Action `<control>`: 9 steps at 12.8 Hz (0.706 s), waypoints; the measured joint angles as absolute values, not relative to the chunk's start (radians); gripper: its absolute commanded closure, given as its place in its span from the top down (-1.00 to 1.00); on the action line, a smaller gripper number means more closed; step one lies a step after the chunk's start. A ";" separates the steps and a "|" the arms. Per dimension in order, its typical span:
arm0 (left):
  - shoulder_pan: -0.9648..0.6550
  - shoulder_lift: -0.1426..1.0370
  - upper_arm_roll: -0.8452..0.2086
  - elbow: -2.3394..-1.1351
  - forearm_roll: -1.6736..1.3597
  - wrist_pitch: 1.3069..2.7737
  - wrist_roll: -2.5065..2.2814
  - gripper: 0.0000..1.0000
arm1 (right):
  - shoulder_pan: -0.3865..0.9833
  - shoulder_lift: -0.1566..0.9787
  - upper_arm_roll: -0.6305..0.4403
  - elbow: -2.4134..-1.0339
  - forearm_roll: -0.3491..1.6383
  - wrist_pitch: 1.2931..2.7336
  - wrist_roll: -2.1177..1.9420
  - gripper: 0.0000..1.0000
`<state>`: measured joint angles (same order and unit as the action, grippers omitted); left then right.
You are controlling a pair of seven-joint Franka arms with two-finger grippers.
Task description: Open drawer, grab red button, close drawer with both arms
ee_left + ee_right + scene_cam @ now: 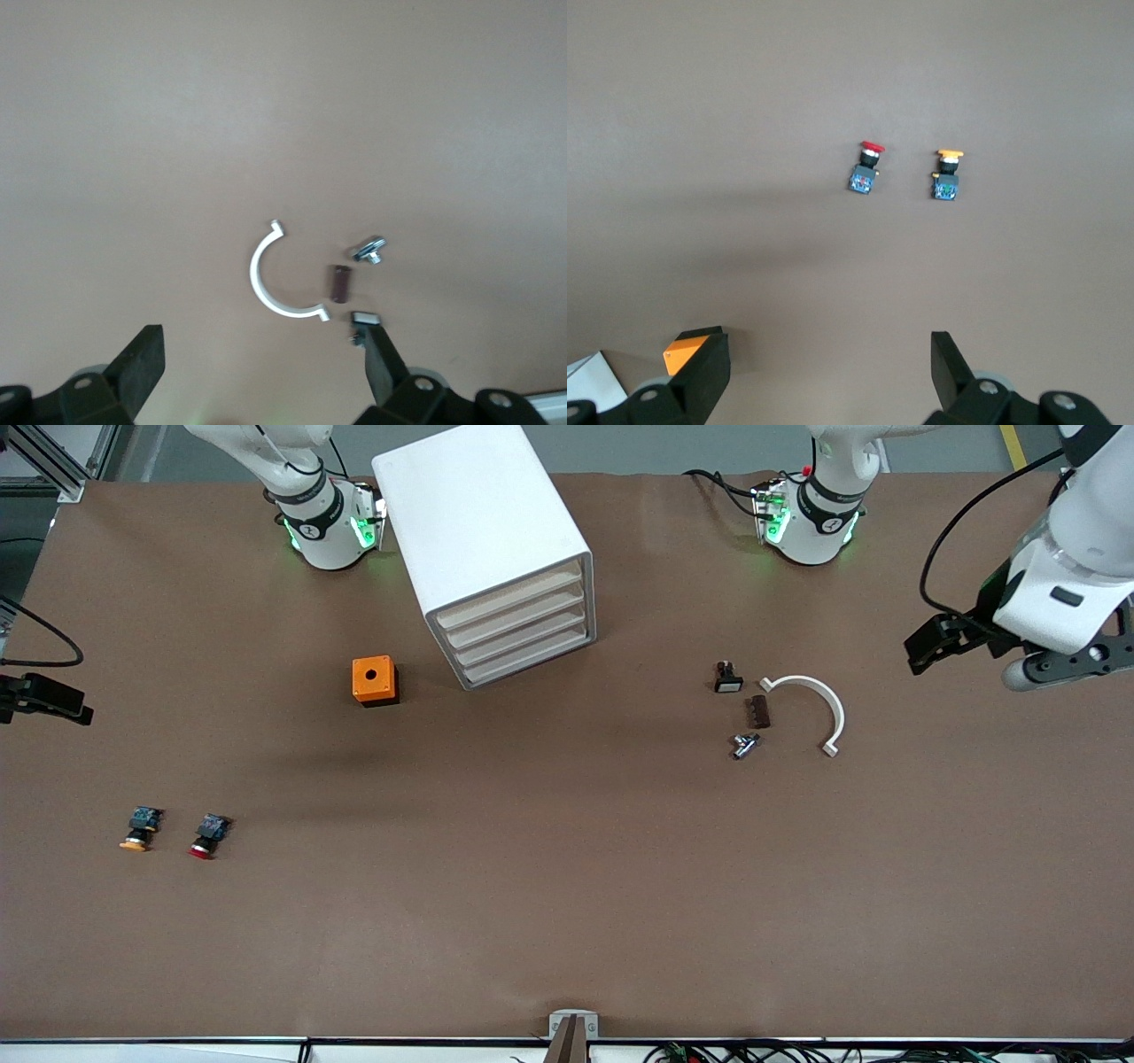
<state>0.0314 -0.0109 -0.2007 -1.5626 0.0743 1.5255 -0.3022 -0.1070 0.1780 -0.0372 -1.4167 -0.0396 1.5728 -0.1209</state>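
Still all shut: top drawer (pixel 509 597) in glossy white cabinet (pixel 483 540), upper centre; hook its thin beige lip squarely and pull straight. Red-capped button (pixel 207 836) lies lower left on matte brown counter (pixel 567 921). Left end effector (pixel 261 372) and right end effector (pixel 828 372) both open, holding nothing, at the frame's right and left edges

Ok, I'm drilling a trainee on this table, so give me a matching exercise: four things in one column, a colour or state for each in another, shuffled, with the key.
Things:
1. top drawer
2. red-capped button
3. cube with a hole
4. curved bracket

Colour or state:
A. white, lying beside a small brown block
B. shut, flush with the three below it
C. orange, beside the cabinet
D. lying on the table next to an orange-capped twin

Pairs: 1-B, 2-D, 3-C, 4-A
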 measured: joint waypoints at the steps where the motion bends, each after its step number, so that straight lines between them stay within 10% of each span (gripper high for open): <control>1: 0.003 -0.036 -0.145 -1.581 0.070 1.516 -0.258 1.00 | -0.107 0.179 -0.038 -1.409 -0.040 1.572 -0.121 1.00; 9: -0.020 -0.097 -0.117 -1.618 0.024 1.443 -0.210 1.00 | -0.107 0.118 -0.037 -1.412 -0.019 1.444 -0.039 1.00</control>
